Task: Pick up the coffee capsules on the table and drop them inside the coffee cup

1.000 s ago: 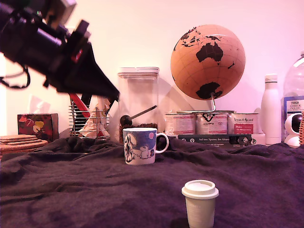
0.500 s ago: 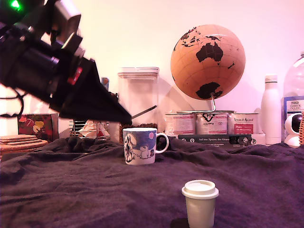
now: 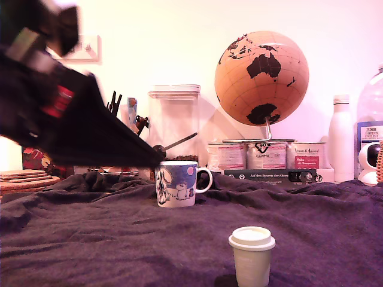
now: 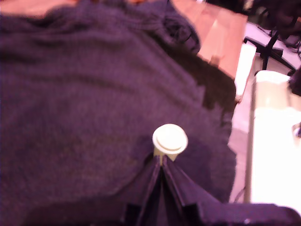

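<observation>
1. Cream capsule (image 3: 252, 256) stands upright on the purple-clothed table (image 3: 90, 239), near the front, well apart from my gripper (image 3: 157, 156) in the exterior view.
2. My gripper's tip only looks close to the cup's (image 3: 177, 183) rim, on the exterior view's left.
3. Its fingers (image 4: 151, 181) look pressed together, nothing visible between them (wrist view is blurred).

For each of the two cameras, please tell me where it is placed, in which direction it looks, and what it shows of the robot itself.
Exterior view: sits low at the table's front edge, looking level across the cloth to the coffee cup and shelf clutter; the blurred black arm fills its left, the gripper only seemingly by the cup rim.
Wrist view: rides the arm, looking down along the fingers, which meet at their tips.
Both views share the cream capsule and the table.
</observation>
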`<action>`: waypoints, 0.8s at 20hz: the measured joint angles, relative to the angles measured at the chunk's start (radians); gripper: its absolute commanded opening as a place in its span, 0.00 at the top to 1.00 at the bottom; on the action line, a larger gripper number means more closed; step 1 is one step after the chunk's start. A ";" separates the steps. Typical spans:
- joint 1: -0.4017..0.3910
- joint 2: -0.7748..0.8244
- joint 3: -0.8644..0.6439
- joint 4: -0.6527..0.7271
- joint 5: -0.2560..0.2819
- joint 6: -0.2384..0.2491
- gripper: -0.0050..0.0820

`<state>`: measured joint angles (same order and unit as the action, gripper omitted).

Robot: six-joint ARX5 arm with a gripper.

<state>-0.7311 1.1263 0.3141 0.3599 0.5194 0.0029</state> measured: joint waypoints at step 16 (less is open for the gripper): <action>-0.022 -0.266 -0.111 -0.166 -0.008 -0.008 0.95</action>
<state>-0.7532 0.8608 0.2031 0.1936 0.5114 -0.0051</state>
